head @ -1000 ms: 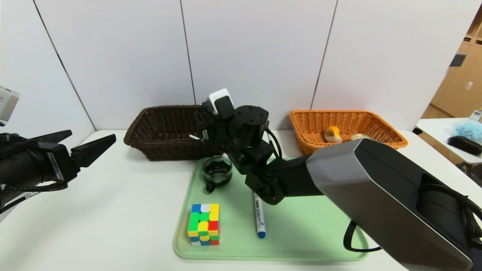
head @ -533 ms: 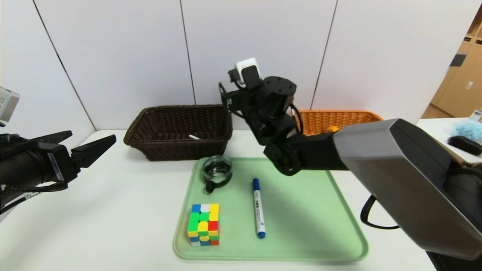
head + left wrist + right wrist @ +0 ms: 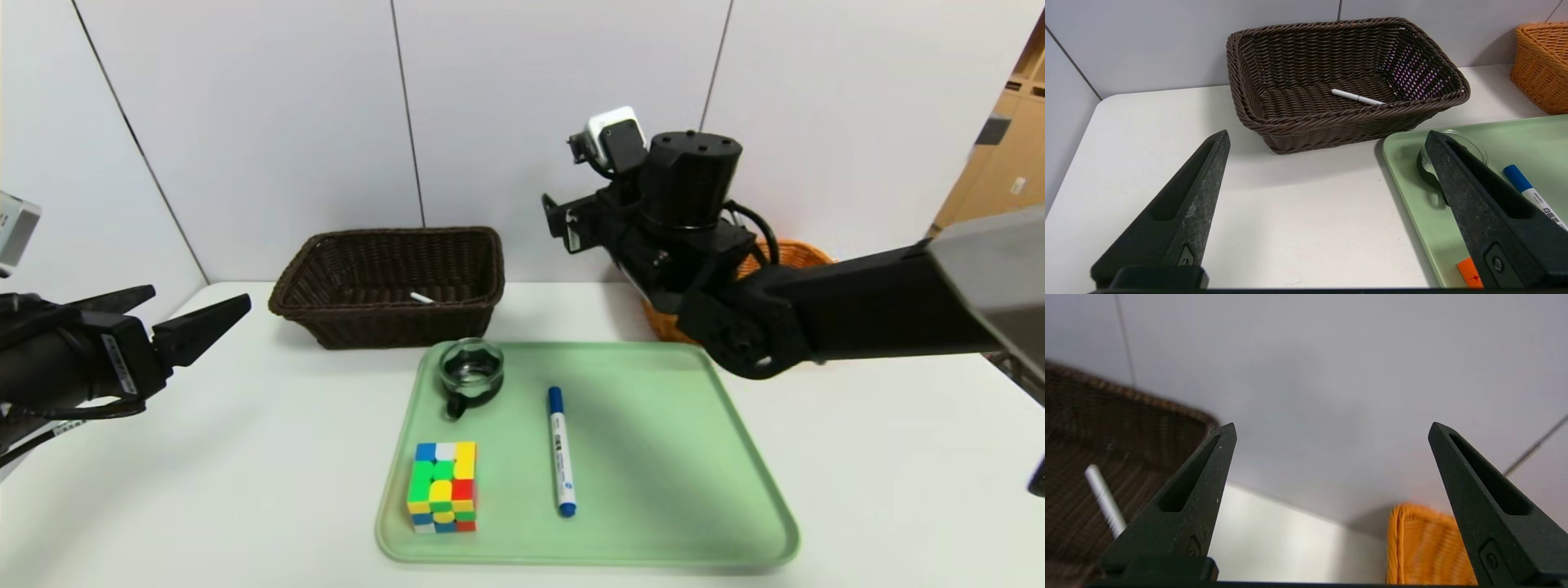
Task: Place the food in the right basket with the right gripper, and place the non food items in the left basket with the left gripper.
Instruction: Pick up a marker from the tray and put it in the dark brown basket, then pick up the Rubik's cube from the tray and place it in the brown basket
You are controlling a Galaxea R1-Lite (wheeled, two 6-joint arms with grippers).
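Note:
The multicoloured cube point(image 3: 442, 487), the glass cup point(image 3: 471, 369) and the blue-capped marker point(image 3: 560, 451) lie on the green tray point(image 3: 653, 457). The thin white pen point(image 3: 422, 298) lies in the dark brown basket point(image 3: 326, 278). My right gripper point(image 3: 559, 220) is raised in front of the orange basket point(image 3: 796, 251), open and empty point(image 3: 1332, 424), facing the wall between the baskets. The arm hides most of that basket, and the bun and can are out of view. My left gripper point(image 3: 200, 294) is open and empty at the left, above the table point(image 3: 1327, 131).
In the left wrist view the dark basket point(image 3: 1249, 102) with the pen point(image 3: 1357, 97) stands beyond the fingers, and the tray point(image 3: 1412, 196) is to one side. The wall stands close behind both baskets. White table lies between my left gripper and the tray.
My right arm has lifted from over the tray near the cup and swung right and up, in front of the orange basket. My left arm has not moved.

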